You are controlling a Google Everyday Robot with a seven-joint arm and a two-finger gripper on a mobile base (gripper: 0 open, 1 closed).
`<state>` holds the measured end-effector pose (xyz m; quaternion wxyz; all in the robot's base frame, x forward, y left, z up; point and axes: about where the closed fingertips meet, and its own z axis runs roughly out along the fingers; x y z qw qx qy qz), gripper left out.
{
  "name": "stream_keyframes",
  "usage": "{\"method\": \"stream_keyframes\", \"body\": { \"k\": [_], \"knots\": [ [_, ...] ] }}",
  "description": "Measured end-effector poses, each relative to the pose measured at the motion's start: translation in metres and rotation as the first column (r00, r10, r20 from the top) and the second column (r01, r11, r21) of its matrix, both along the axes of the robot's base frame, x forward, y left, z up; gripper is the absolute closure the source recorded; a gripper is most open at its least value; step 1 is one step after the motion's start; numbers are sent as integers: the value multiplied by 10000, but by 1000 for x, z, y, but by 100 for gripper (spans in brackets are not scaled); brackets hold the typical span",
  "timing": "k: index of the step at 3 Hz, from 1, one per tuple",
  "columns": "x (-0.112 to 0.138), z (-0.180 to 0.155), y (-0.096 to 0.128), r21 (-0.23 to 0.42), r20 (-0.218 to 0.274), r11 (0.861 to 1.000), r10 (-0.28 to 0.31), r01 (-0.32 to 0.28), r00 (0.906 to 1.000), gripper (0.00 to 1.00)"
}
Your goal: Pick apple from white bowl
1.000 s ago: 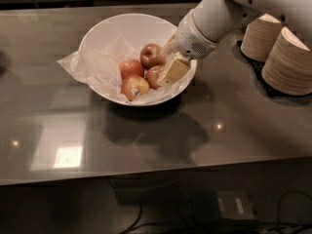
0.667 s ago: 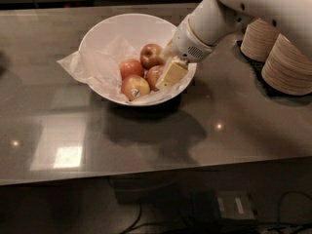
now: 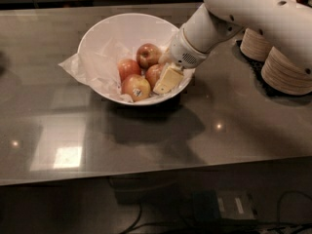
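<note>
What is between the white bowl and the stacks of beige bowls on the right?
In the camera view, only bare counter lies there, with the robot arm crossing above it; the gripper is inside the white bowl, beside the apples.

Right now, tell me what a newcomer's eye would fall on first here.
The wide, glossy white bowl lined with crinkled paper sits toward the back of the grey reflective counter, holding four red-yellow apples. The robot's bulky white arm reaches in from the upper right, its gripper down inside the bowl's right side beside the apples. Stacks of beige disposable bowls stand at the right edge.
</note>
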<state>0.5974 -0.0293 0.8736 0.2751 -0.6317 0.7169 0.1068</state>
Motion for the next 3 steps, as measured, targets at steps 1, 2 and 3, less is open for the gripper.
{"method": "stream_keyframes", "body": {
  "k": [1, 2, 3],
  "knots": [
    [1, -10, 8, 0, -173, 10000, -30, 30, 9998, 38],
    [1, -9, 8, 3, -180, 10000, -34, 34, 9998, 35],
    [1, -11, 9, 33, -247, 10000, -72, 73, 9997, 54]
  ]
}}
